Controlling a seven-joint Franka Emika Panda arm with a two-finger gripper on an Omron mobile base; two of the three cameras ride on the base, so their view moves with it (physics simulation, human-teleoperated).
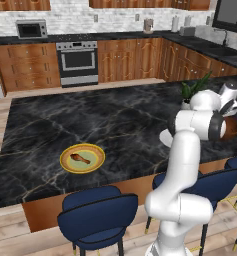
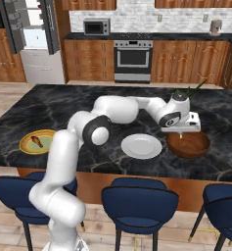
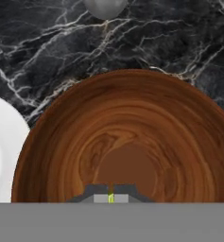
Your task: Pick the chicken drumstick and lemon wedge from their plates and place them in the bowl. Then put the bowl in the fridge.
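The lemon wedge is only a thin yellow-green sliver, pinched between the jaws of the gripper, which are pressed almost together on it. It hangs right above the middle of the wooden bowl. I judge it to be very light, soft and a little slippery, so a gentle pinch on its flat sides is enough, and it should fall free when the jaws spread.

The bowl stands on the dark marble desk, just beside the white plate, which now carries nothing. It looks stiff, smooth and heavier than the food; for carrying it I would take it by the rim, with one finger inside the wall.

Well apart, at the other end of the desk, the chicken drumstick lies on the yellow-rimmed plate. It seems firm and perhaps greasy; the thick end looks the safer place to hold.

The fridge stands open behind, far from the desk.
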